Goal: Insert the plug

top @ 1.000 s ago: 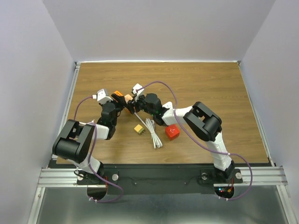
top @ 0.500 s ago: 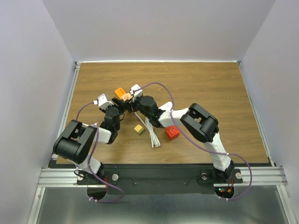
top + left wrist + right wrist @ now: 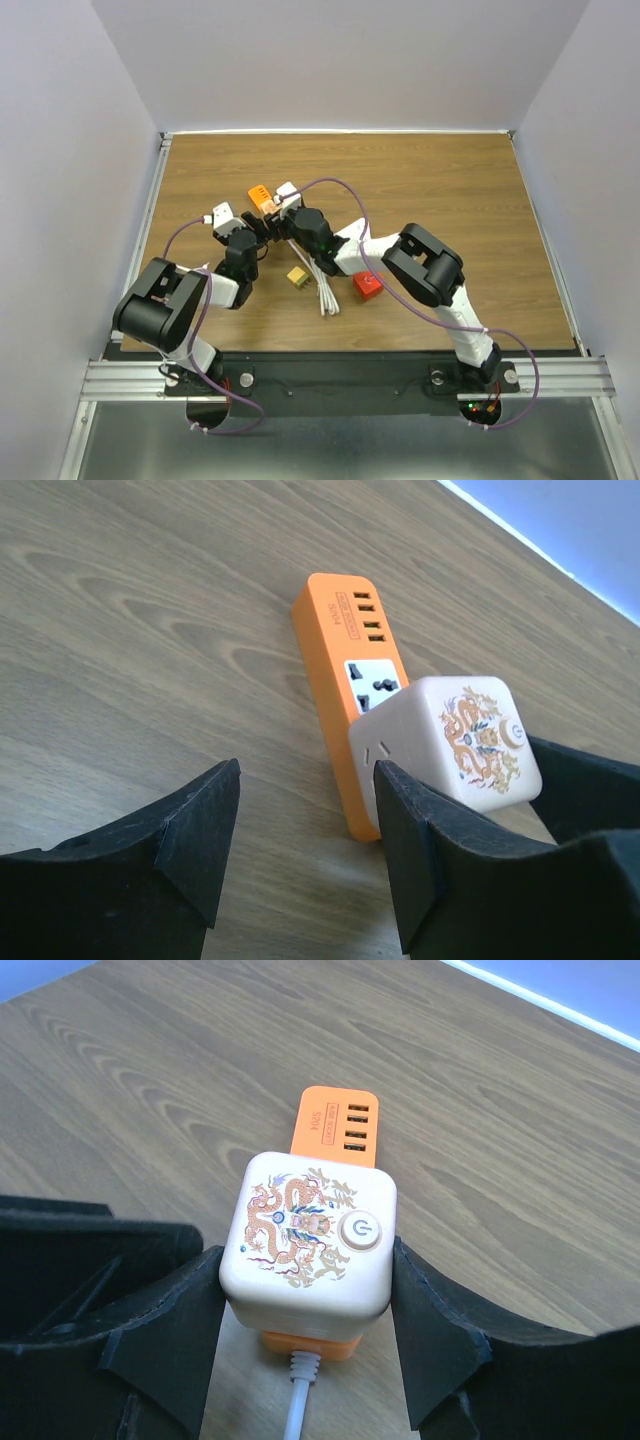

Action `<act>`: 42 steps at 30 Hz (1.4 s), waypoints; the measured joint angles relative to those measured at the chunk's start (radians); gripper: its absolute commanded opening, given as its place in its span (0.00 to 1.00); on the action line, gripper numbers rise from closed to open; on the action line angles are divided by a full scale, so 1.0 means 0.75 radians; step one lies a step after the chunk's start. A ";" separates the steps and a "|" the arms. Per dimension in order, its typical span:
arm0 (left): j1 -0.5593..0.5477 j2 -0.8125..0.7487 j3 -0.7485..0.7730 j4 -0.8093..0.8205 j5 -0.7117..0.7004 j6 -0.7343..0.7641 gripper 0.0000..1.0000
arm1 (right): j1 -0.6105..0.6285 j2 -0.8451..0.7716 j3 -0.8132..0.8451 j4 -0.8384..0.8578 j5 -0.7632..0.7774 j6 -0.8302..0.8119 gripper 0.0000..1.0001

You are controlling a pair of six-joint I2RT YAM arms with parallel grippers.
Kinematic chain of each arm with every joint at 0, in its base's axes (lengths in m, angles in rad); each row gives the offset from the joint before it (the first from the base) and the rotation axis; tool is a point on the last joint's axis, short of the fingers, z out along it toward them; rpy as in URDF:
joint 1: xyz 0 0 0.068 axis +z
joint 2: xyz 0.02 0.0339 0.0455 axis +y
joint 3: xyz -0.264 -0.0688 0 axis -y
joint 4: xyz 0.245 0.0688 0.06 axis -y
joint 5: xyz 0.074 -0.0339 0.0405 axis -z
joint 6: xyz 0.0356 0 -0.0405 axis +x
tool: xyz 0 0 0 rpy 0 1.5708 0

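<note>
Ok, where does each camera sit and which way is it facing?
Top external: above, behind the bases, looking down on the table; left arm, right arm show.
Left wrist: low, facing the orange strip and cube plug; its open jaws show.
Right wrist: looking down on the cube plug, between its jaws.
Shared: both wrist views show orange strip, cube plug.

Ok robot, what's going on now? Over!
Right pincer shut on white cube plug. Left pincer open, empty, by orange power strip. Plug sits on strip; fully seated, cannot tell. Nothing seen blocking.
</note>
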State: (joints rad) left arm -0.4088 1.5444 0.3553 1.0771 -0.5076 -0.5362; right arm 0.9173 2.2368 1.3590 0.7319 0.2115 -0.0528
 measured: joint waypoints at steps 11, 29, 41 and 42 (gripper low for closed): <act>-0.021 -0.047 -0.012 -0.132 0.006 0.022 0.67 | 0.003 0.071 0.120 -0.049 0.061 -0.009 0.00; -0.047 -0.662 -0.095 -0.389 0.043 0.062 0.79 | 0.018 0.056 0.175 -0.169 0.135 0.077 0.20; -0.050 -0.800 -0.110 -0.502 0.041 0.101 0.78 | 0.039 -0.119 -0.006 -0.268 0.055 0.116 0.94; -0.049 -0.803 -0.110 -0.506 0.042 0.102 0.78 | 0.044 -0.157 -0.047 -0.270 0.040 0.118 0.94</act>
State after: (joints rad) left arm -0.4458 0.9421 0.2726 0.6979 -0.4759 -0.4595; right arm 0.9501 2.1193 1.3235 0.5293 0.2417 0.0357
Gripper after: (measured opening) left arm 0.782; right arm 0.882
